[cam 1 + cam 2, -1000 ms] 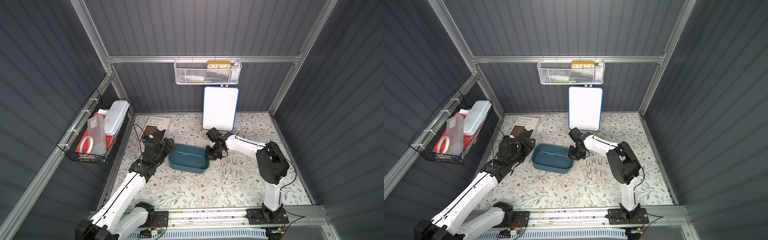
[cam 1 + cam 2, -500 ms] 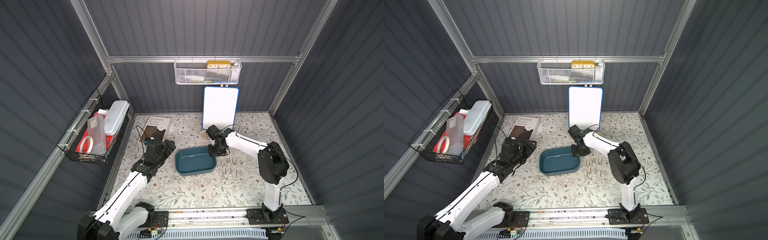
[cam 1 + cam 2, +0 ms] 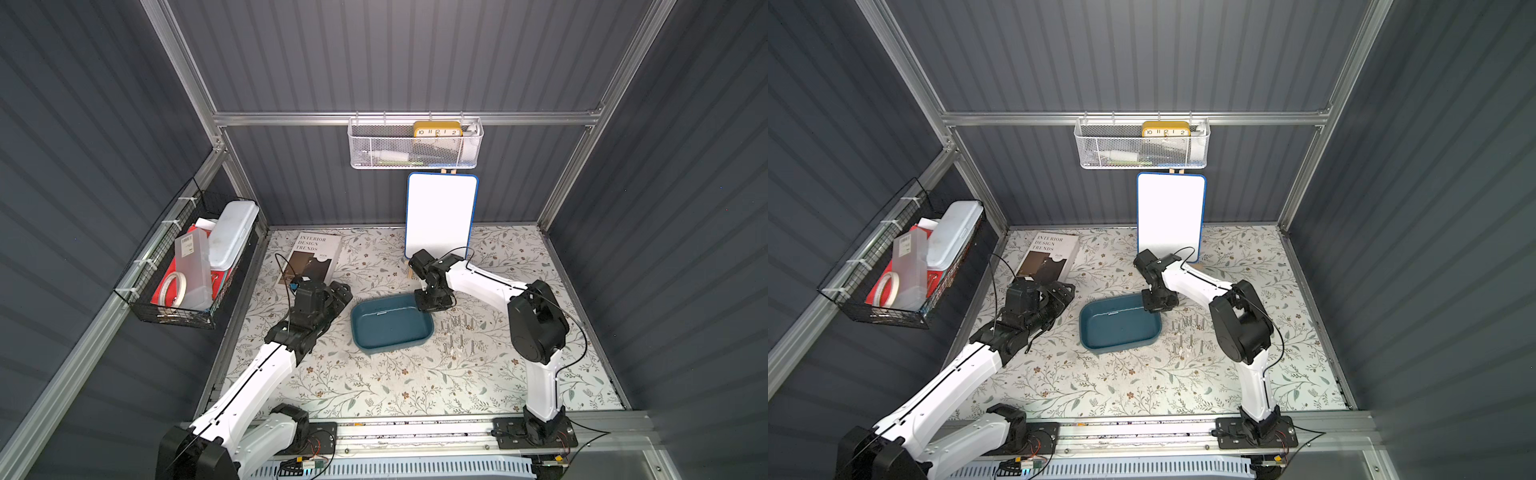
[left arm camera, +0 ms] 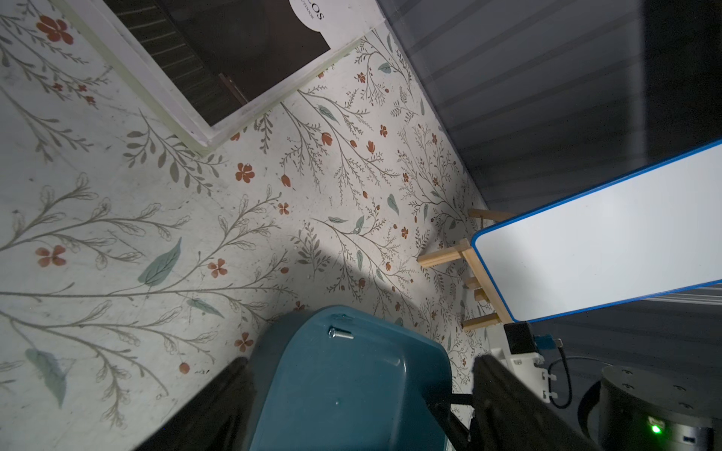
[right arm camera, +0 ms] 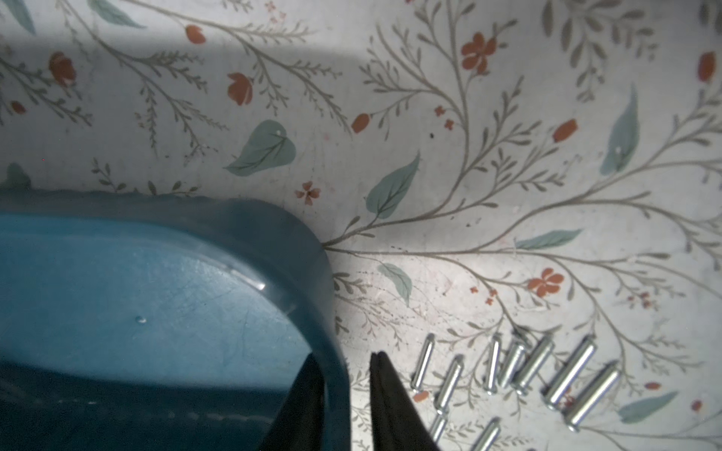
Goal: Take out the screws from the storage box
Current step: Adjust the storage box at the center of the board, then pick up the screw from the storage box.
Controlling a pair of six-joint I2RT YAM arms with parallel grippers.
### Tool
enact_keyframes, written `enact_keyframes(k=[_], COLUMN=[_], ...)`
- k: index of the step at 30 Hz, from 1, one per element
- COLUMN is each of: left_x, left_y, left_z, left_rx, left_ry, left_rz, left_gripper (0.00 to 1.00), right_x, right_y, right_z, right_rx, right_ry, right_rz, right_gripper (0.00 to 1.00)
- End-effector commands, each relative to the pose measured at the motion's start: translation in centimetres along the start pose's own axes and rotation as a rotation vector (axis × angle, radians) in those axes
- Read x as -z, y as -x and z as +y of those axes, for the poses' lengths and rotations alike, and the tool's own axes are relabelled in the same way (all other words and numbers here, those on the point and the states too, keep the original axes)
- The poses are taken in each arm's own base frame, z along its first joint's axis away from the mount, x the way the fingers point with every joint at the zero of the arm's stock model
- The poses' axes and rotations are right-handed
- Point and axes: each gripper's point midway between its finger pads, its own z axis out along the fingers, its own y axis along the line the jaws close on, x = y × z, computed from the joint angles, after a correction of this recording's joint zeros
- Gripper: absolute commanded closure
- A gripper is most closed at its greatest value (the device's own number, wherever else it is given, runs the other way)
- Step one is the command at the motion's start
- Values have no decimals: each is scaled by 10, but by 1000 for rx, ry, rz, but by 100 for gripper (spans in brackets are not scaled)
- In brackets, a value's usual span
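So the right gripper (image 5: pixel 344 356) has its jaws slack astride the storage box (image 5: pixel 156 293) wall, one finger inside and the other clear of the outside, so nothing's pinched. The left gripper (image 4: pixel 361 359) has jaws gaping, empty, just beside the box's other end. Most screws (image 5: pixel 533 365) lie on the worktop (image 3: pixel 374 382) right next to the box. One straggler (image 4: pixel 340 334) sits inside against the wall, so I'd call it barely started. The whiteboard (image 3: pixel 440 216) and book (image 3: pixel 316 253) are behind, not really blocking.
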Motion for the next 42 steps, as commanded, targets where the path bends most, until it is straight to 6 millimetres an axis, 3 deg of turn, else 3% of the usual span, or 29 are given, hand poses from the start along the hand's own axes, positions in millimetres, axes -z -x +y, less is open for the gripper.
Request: enact_keyframes(k=[1,5,10,14,16,19,24,30,42], left_x=[-2,-3,-2,-2,-1,-1,-1,-3,-12], left_y=[-5,-5,-4,-3,-2,-2,-4,-6,-12], left_z=[2,3,3,3,3,3,4,5,12], left_rx=[3,5,5,6,12,11,6,0,5], left_ry=[-6,1,6,3,1,-2,-4,-9,-6], left_rz=[12,14,12,6,2,-2,6,10,22], left_gripper=[9,9,9,9,9,9,9,8,8], right_x=[8,31,81,108,112,102,63,21,-10], right_y=[4,12,17,6,0,-8,-14,-15,-12], right_z=[-7,-13,-22,-5,16,49,75,81,102], right_rx=[-1,-26,-202,-349,-367,-356,-305,-289,-324], right_ry=[-50,-78,-81,-32,-9,33,-19,-53,-7], right_rz=[-13,-74,-179,-192,-202,-173,-113,-56,-7], right_gripper=[62,56,55,55,54,54,54,54,56])
